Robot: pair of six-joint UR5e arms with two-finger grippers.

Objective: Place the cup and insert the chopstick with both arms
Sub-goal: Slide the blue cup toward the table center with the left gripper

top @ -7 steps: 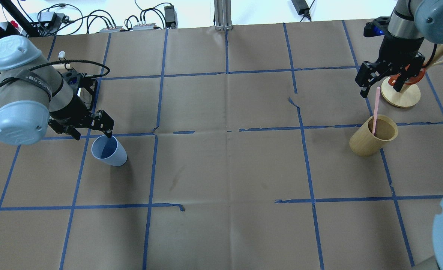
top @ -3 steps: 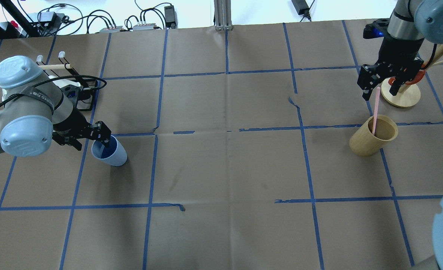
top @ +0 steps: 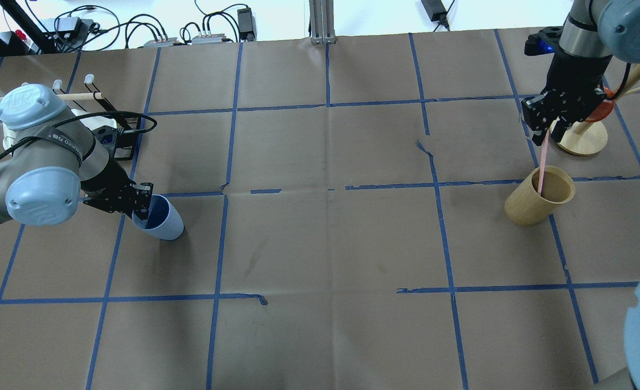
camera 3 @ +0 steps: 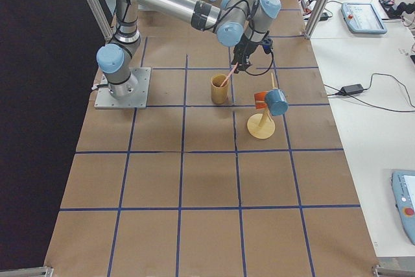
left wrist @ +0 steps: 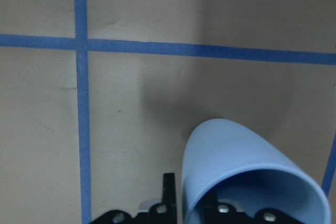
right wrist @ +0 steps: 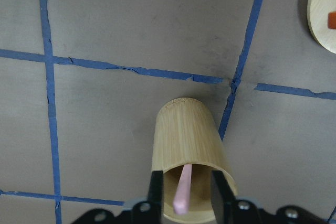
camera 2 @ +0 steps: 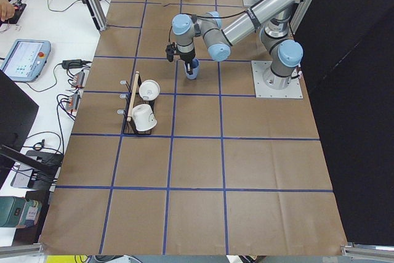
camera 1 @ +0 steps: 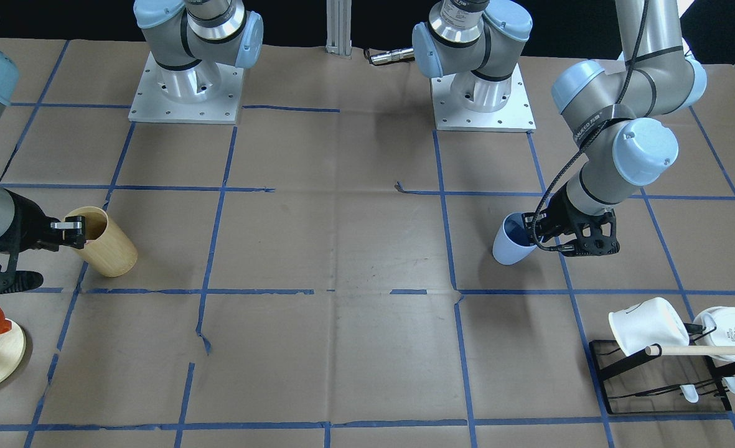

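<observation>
The light blue cup stands left of centre on the table, seen from the top view. My left gripper is closing on its rim, one finger inside and one outside the wall. The pink chopstick leans in the tan wooden cylinder at the right. My right gripper straddles the stick's top end. In the right wrist view the stick sits between the fingers with gaps on both sides, so the gripper is open.
A black rack with white mugs and a wooden rod stands behind my left arm. A round wooden stand with an orange piece sits just beyond my right gripper. Blue tape lines grid the brown paper table.
Both grippers have narrowed. The left dropped onto the cup's rim and began closing on it. The right moved down over the chopstick's top, its jaws drawing in around it.
</observation>
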